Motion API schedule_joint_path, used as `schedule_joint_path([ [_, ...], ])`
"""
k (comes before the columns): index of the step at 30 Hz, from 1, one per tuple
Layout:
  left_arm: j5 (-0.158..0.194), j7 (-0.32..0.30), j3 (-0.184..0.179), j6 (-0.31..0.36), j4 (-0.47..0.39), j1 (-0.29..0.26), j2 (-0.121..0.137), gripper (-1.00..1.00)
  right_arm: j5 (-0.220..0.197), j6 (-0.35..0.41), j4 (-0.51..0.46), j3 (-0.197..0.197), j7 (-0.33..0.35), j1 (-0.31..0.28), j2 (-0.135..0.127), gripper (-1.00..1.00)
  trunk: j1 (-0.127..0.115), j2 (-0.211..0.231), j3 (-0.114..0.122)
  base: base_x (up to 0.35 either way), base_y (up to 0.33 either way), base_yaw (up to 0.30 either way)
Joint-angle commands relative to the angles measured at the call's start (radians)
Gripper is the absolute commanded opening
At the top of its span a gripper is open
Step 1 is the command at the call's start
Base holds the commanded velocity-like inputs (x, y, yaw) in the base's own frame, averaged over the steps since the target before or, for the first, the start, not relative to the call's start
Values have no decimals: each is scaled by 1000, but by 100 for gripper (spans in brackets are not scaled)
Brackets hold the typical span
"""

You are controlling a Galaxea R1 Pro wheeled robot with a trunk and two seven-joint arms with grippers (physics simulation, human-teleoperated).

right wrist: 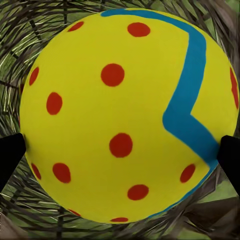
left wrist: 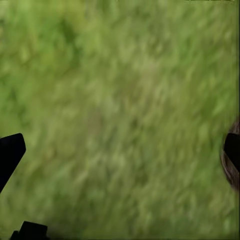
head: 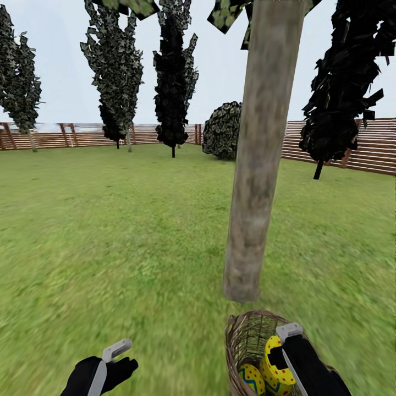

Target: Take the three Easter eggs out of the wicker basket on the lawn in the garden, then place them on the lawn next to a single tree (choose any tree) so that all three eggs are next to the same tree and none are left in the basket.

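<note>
The right pincer [head: 287, 352] reached into the basket [head: 242, 335], its fingers on either side of an egg [right wrist: 125, 115] and apparently gripping it. A second egg [head: 252, 378] lay beside it, lower in the basket. The trunk [head: 258, 165] stood just beyond. A hasty lift might snag the weave or let the round shell slip. The left pincer [head: 113, 355] hung released over the lawn [head: 110, 231]. Any third egg was hidden; the basket was cut off.

Ahead of me: narrow dark-leaved trees [head: 171, 71], a round bush [head: 223, 131] by the slatted wooden fence [head: 352, 144], under pale sky [head: 60, 82].
</note>
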Motion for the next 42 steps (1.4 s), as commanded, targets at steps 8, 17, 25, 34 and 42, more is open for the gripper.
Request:
schedule_joint_path([
  [8, 11, 6, 2, 5, 10, -1, -1, 100, 2, 5, 1, 4, -2, -1, -1, -100, -8, 14, 5, 0, 0, -2],
  [17, 10, 6, 1, 5, 11, -1, -3, 100, 2, 4, 23, 7, -2, -1, 2, -100, -42, 77, 33, 0, 0, 0],
  [25, 10, 6, 1, 5, 11, -1, -3, 100, 1, 4, 26, 5, -2, -1, 1, -100, -73, 133, 59, 0, 0, 0],
  [34, 10, 6, 0, 5, 11, -1, -3, 100, -2, 4, 25, 3, -1, -1, -1, -100, -108, 196, 87, 0, 0, -55],
  [42, 10, 6, -8, 5, 11, -1, -3, 100, -4, 4, 15, -34, 1, -1, -35, -100, -138, 252, 112, 0, 0, -282],
])
